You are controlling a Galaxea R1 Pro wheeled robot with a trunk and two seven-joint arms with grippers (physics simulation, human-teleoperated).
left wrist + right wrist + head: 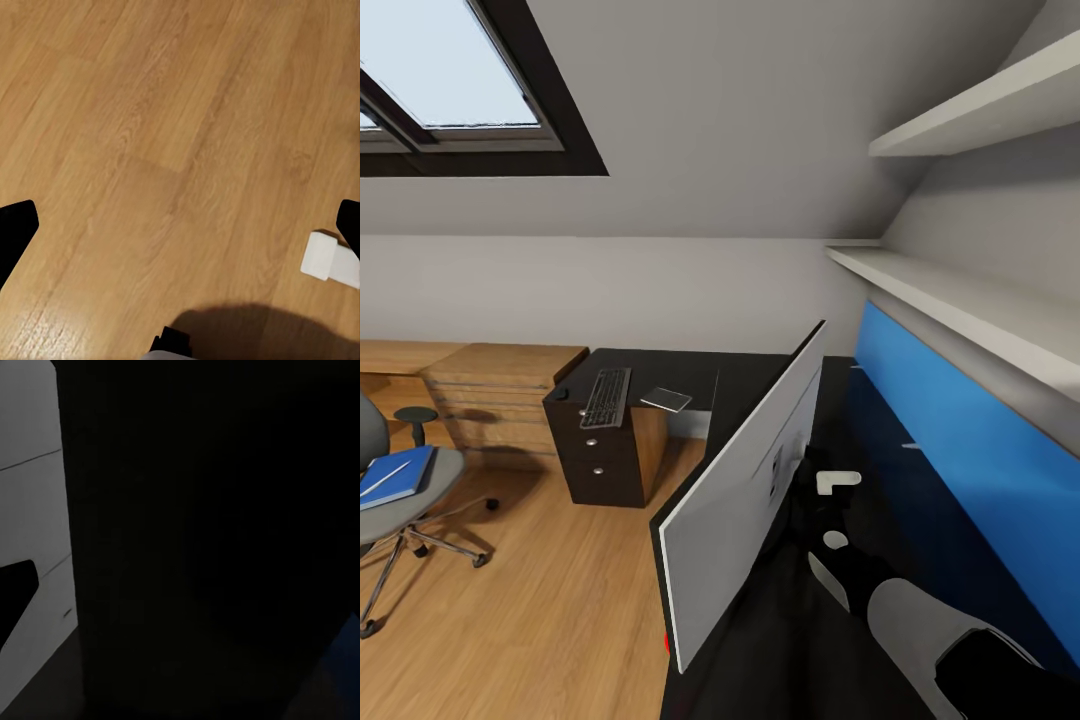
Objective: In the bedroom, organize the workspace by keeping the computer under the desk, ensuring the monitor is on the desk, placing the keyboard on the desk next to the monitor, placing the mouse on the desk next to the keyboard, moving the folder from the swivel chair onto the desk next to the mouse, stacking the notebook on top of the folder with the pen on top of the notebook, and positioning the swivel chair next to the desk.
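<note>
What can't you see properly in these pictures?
- Swivel chair: head view, cut off by the picture's edge.
- Monitor: head view, screen face turned away.
- Right gripper: right wrist view too dark to tell the jaws.
- Pen on the folder: too small for detail.

Attic home office: skylight [450, 70], desk [660, 365], swivel chair [400, 490]

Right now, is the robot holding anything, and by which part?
It cannot be told. The right arm reaches in behind the monitor, hiding its gripper. The left gripper is open over bare floor, holding nothing.
</note>
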